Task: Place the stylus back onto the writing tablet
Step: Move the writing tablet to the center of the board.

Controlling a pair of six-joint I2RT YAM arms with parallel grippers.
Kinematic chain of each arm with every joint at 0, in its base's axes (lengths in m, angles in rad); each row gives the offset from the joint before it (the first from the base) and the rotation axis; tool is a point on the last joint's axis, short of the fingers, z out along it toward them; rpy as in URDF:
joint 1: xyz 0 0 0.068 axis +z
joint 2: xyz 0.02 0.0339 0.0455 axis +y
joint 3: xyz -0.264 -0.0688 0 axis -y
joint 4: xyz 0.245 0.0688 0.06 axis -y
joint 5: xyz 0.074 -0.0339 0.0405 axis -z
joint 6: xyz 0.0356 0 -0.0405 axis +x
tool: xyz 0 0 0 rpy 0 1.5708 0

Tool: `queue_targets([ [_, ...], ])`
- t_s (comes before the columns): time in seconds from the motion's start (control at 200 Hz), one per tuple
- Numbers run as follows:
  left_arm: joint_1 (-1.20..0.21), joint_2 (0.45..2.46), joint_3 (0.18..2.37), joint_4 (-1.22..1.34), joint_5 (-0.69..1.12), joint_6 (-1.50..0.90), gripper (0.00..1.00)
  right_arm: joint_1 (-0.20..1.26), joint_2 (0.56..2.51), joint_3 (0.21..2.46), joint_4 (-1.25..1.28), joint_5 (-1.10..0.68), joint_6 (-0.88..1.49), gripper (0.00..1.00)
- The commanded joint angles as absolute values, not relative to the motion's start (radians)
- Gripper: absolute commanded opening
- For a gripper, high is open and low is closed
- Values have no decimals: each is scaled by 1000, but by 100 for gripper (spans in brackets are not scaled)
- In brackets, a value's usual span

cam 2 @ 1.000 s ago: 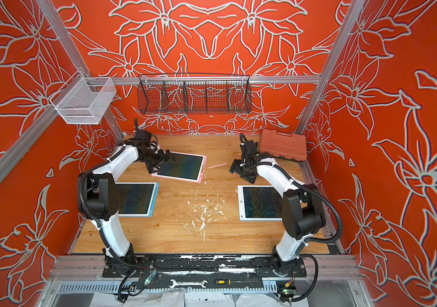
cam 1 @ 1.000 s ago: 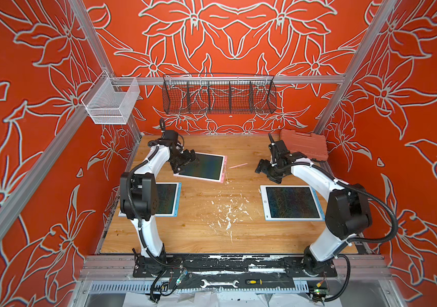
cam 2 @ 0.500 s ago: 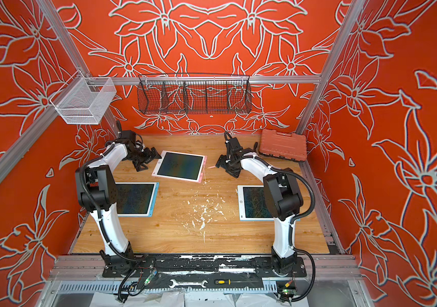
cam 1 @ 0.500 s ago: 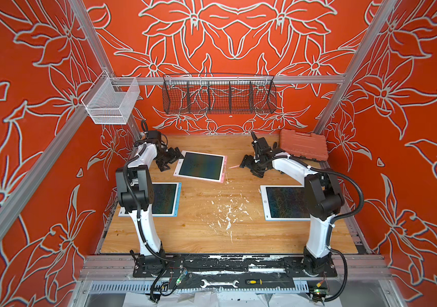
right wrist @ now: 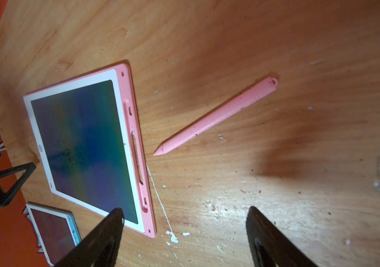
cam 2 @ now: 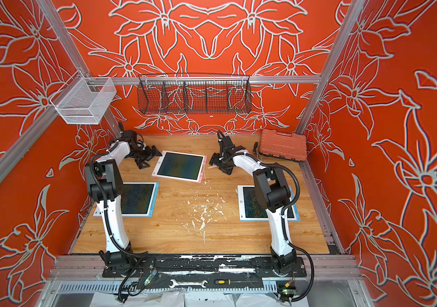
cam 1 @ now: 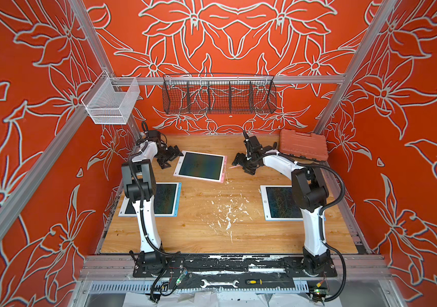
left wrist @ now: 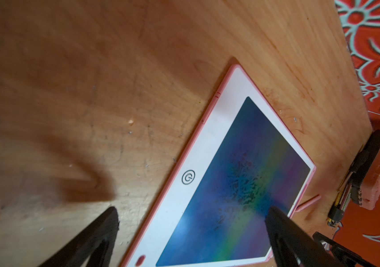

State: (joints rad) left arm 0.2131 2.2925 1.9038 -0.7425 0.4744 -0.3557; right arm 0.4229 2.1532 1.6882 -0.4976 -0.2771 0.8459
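The pink stylus [right wrist: 216, 116] lies flat on the wooden table just right of the pink-framed writing tablet [right wrist: 80, 138], its tip pointing at the tablet's empty side slot. In both top views the stylus [cam 1: 234, 166] [cam 2: 211, 167] peeks out beside my right gripper [cam 1: 242, 164], which hovers over it, open, with nothing between its fingers [right wrist: 115, 222]. My left gripper [cam 1: 171, 159] is open at the tablet's [cam 1: 200, 166] left edge. In the left wrist view its jaws stand wide over the tablet's [left wrist: 230, 185] button end, holding nothing.
Two blue-framed tablets [cam 1: 169, 198] [cam 1: 278, 203] lie nearer the front, partly behind the arms. A red tool case [cam 1: 302, 144] sits at the back right corner. White flecks [cam 1: 225, 212] dot the table's middle. A black wire basket [cam 1: 218, 94] and a white one [cam 1: 110, 102] hang above.
My right gripper has moved left, from near the tool case to over the stylus. My left gripper has drawn back leftwards off the tablet's edge. Both stayed open.
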Motion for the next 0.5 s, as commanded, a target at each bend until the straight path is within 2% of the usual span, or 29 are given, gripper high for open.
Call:
queue_targets([
  [0.0, 211, 2325, 1936, -776, 509, -344, 97, 431, 2195, 1728, -524, -295, 847, 85],
  [0.495, 166, 2345, 1928, -793, 523, -332, 97, 434, 2287, 1782, -535, -330, 841, 83],
])
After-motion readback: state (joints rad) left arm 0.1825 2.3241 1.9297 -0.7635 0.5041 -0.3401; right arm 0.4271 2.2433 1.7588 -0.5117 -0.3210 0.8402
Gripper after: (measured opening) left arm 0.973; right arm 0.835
